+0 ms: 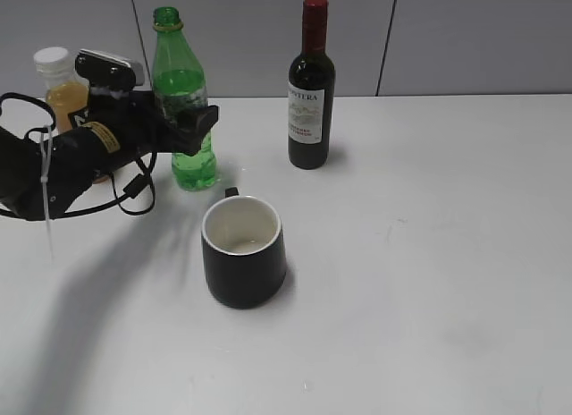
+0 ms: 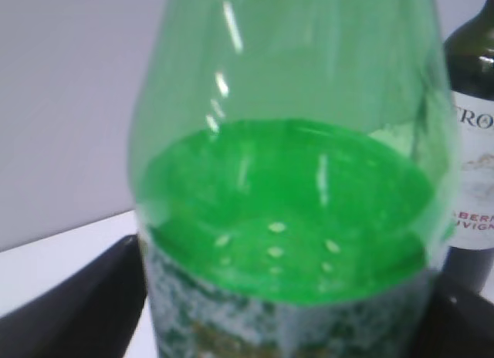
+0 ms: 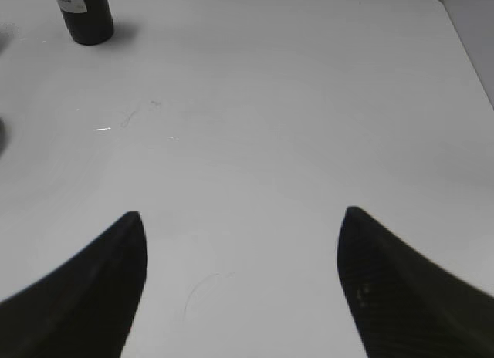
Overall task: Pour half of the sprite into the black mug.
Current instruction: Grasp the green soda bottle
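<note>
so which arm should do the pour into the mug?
Left. The left gripper already brackets the sprite, capped, just behind the mug; whether its grip is firm, I can't tell. The right gripper is open over bare table, holding nothing.

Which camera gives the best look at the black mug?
The exterior view: the black mug shows whole, upright, its white inside visible. The right wrist view may catch a dark sliver at its left edge, too little to tell. The left wrist view doesn't show it.
</note>
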Robot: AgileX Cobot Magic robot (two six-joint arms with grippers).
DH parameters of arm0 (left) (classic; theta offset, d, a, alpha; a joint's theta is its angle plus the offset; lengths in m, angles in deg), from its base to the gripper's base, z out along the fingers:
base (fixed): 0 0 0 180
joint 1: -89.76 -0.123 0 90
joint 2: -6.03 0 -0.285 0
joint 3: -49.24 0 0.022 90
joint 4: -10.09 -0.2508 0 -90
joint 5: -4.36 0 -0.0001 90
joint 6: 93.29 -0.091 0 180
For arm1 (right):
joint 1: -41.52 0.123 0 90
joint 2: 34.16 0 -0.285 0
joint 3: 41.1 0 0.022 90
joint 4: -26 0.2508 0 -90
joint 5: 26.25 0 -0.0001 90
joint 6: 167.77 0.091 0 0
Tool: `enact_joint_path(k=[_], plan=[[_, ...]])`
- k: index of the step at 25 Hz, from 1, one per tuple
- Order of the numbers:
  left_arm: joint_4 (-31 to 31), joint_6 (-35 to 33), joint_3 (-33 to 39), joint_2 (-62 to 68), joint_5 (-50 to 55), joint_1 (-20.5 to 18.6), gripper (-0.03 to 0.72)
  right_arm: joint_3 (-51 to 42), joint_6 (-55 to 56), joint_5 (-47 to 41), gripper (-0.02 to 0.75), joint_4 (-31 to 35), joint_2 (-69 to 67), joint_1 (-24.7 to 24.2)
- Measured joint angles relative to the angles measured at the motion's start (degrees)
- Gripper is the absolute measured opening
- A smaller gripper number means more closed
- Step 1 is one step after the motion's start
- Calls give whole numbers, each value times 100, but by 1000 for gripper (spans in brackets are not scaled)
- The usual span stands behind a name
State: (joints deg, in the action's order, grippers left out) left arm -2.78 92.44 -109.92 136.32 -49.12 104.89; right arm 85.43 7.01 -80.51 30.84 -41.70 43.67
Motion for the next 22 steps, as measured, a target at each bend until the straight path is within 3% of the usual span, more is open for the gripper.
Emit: enact_joint_path(k=[10, 13, 18, 22], plan=[[-34, 0, -474, 333, 72, -5, 682, 0, 0, 0, 581, 0, 0, 0], [-40, 0, -474, 333, 100, -21, 636, 0, 0, 0, 581, 0, 0, 0], [-34, 5, -474, 333, 126, -28, 471, 0, -2, 0, 581, 0, 0, 0], [-29, 5, -474, 338, 101, -28, 463, 0, -2, 0, 581, 0, 0, 0]])
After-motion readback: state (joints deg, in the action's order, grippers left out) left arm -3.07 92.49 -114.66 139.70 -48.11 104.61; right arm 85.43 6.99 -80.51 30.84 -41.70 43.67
